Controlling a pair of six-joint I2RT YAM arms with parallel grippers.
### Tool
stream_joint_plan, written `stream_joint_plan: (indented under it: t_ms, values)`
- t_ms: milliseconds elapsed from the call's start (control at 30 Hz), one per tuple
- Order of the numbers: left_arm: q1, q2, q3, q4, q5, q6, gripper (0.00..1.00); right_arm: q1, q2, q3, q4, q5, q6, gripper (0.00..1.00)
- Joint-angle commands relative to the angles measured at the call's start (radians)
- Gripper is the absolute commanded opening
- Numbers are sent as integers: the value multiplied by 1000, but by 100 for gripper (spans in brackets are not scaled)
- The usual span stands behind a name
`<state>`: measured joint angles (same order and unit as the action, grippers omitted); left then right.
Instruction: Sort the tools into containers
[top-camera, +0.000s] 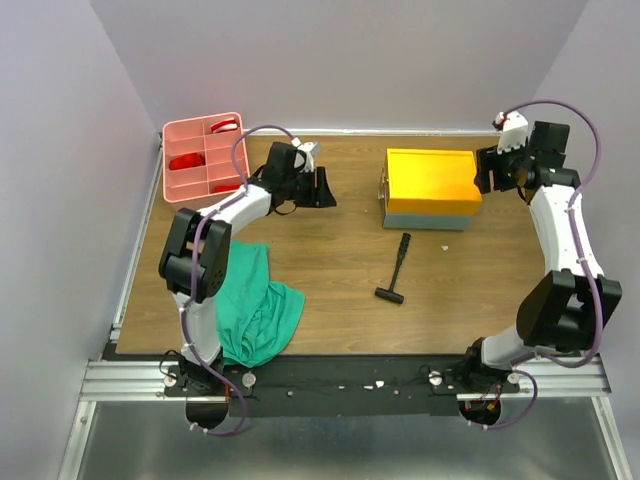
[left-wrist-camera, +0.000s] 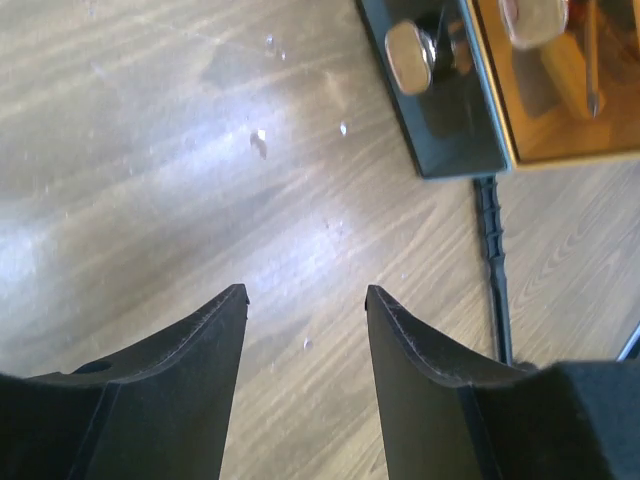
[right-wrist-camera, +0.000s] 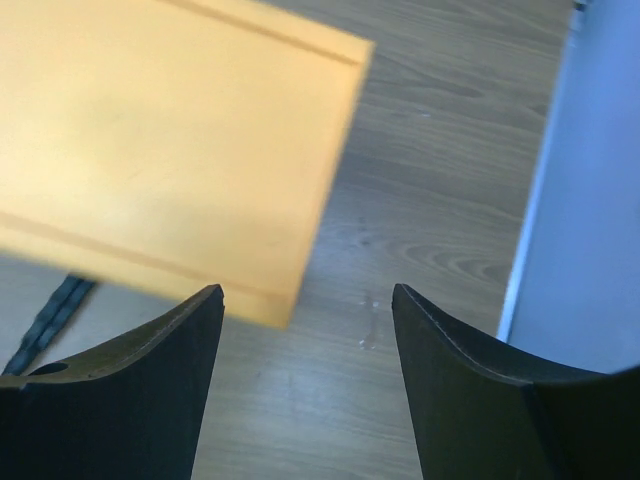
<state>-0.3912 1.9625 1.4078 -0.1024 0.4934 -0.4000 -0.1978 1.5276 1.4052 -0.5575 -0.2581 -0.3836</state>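
Note:
The black hammer (top-camera: 397, 268) lies on the wood table in front of the toolbox (top-camera: 432, 185), which has a yellow top and a grey base. The pink tray (top-camera: 172, 137) sits at the far left corner, and red-handled pliers (top-camera: 187, 160) lie in its compartments. My left gripper (top-camera: 322, 188) hovers right of the tray, pointing toward the toolbox. It is open (left-wrist-camera: 306, 292) with only bare wood between its fingers. My right gripper (top-camera: 487, 170) hangs at the toolbox's right end, open (right-wrist-camera: 306, 290) and empty. The yellow lid (right-wrist-camera: 170, 150) lies just beyond its left finger. The hammer's handle (left-wrist-camera: 490, 250) also shows in the left wrist view.
A crumpled green cloth (top-camera: 255, 305) lies at the near left beside the left arm's base. Walls close in the table at the back and both sides, and the right wall (right-wrist-camera: 590, 200) stands close to my right gripper. The toolbox's metal latch (left-wrist-camera: 410, 55) faces my left gripper.

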Motion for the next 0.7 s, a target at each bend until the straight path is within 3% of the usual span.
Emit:
stream_joint_plan:
  t_ms: [0,33,167,333,467,667]
  values:
    - [-12,-115,-121,-31,-52,72,60,49,-87,-47,-328,-473,-327,76]
    - [-12,-164,-136,-30,-56,84,61,104,-98,-60,-375,-499,-480,76]
    - [-3,-261,-173,-55,-67,145,61,305,-133,-141,-544,-485,-799,75]
    - [28,-365,-208,-63,-59,199,60,545,-81,-221,-601,-293,-1160,70]
    - [57,-416,-257,-60,-59,213,60,647,-26,-291,-504,-176,-1343,70]
    - [107,-471,-320,-33,-56,191,60,693,179,-192,-521,-93,-1462,64]
